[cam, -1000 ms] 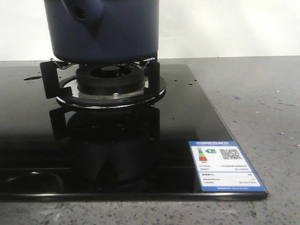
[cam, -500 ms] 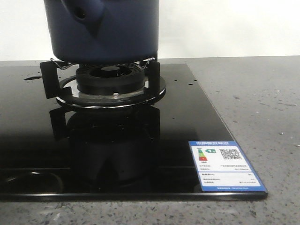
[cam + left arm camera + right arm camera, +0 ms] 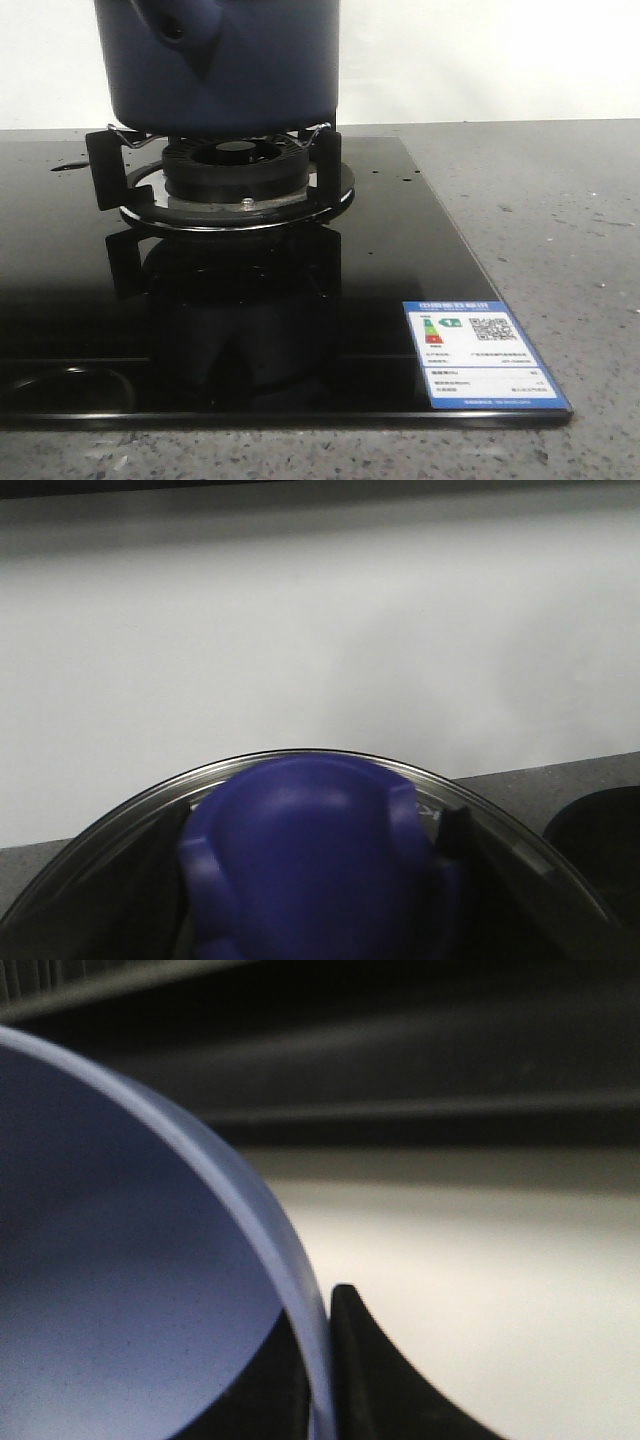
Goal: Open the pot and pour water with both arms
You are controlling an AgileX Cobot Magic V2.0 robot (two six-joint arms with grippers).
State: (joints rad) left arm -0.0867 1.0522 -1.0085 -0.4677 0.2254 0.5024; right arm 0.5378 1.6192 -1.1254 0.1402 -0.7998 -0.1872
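Observation:
The dark navy pot [image 3: 230,70] stands on the burner stand [image 3: 235,185] at the back of the front view. Its stubby handle with the round hole [image 3: 178,28] points toward me, and its top is cut off. No gripper shows in that view. In the left wrist view my left gripper [image 3: 315,880] is shut on the blue knob [image 3: 310,840] of a glass lid with a metal rim [image 3: 300,754]; a dark finger [image 3: 456,830] shows on each side of the knob. In the right wrist view my right gripper [image 3: 318,1380] clamps the rim of a periwinkle-blue bowl [image 3: 120,1260].
A black glass hob [image 3: 400,240] lies on a grey speckled counter [image 3: 560,230] in front of a white wall. An energy label [image 3: 485,352] is stuck at the hob's front right corner. A second burner ring [image 3: 65,385] shows at the front left.

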